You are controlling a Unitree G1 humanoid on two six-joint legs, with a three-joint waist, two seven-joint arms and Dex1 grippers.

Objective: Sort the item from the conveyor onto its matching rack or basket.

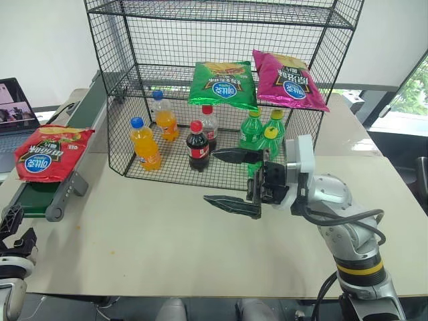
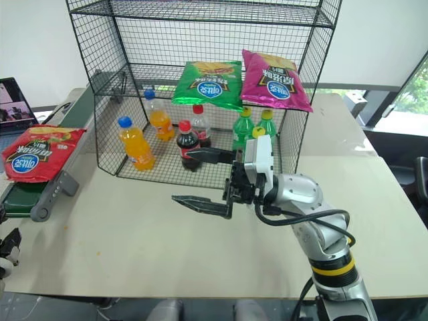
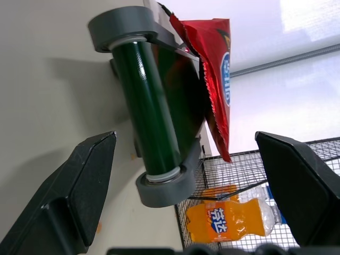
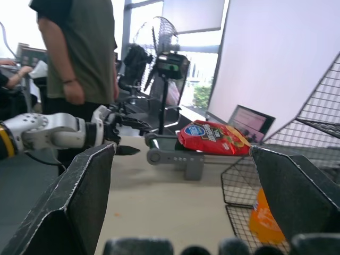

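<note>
Red chip bag [image 1: 52,152] lies on the conveyor [image 1: 47,194] at left of frame; my left end effector [image 3: 183,186] is spread wide, empty. Closing short could crumple it or knock it off.

A pale beige surface [image 1: 167,247] fills the lower frame. White wall [image 1: 40,40] stands behind at upper left. At the right edge, a window [image 1: 409,93] shows green leaves. A laptop [image 1: 13,110] sits at far left.

In the right wrist view, a person [image 4: 79,58] stands beside a standing fan [image 4: 159,53].
</note>
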